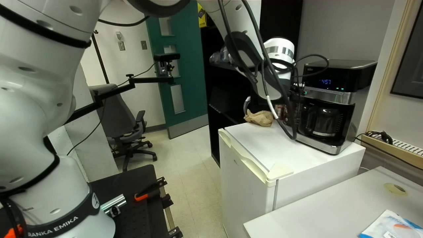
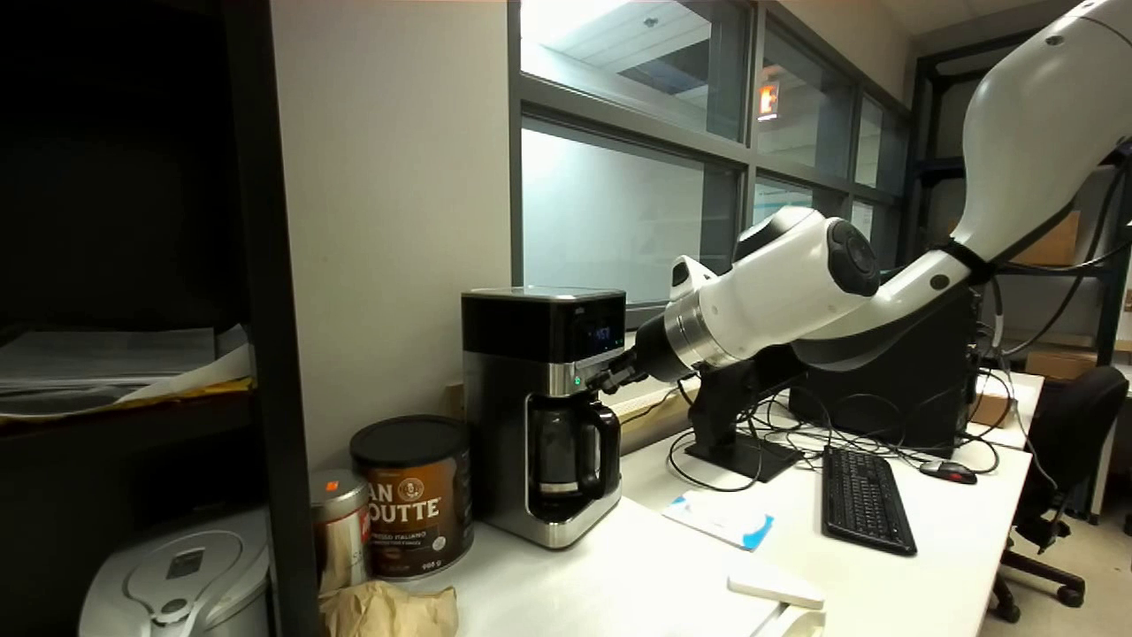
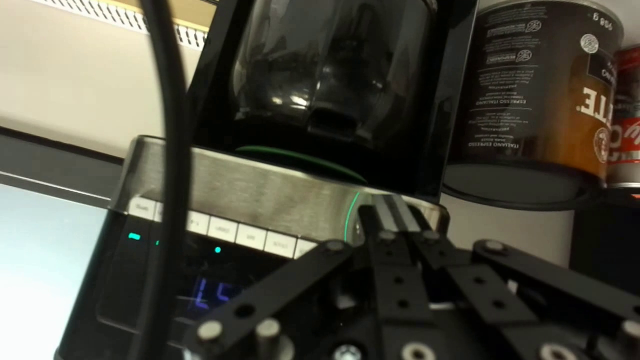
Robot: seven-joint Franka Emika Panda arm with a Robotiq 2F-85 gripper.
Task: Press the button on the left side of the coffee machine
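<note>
The coffee machine is black with a silver band and stands upright; it also shows in an exterior view and upside down in the wrist view. Its dark carafe sits in the lower half. The button is round with a green lit edge, at one end of the silver band; its green light also shows in an exterior view. My gripper is shut and empty, its fingertips in front of the button and partly covering it. I cannot tell whether they touch it.
The machine stands on a white mini fridge. A coffee can, a smaller metal can and a brown paper bag are beside it. A black cable hangs from my arm. A white desk adjoins the fridge.
</note>
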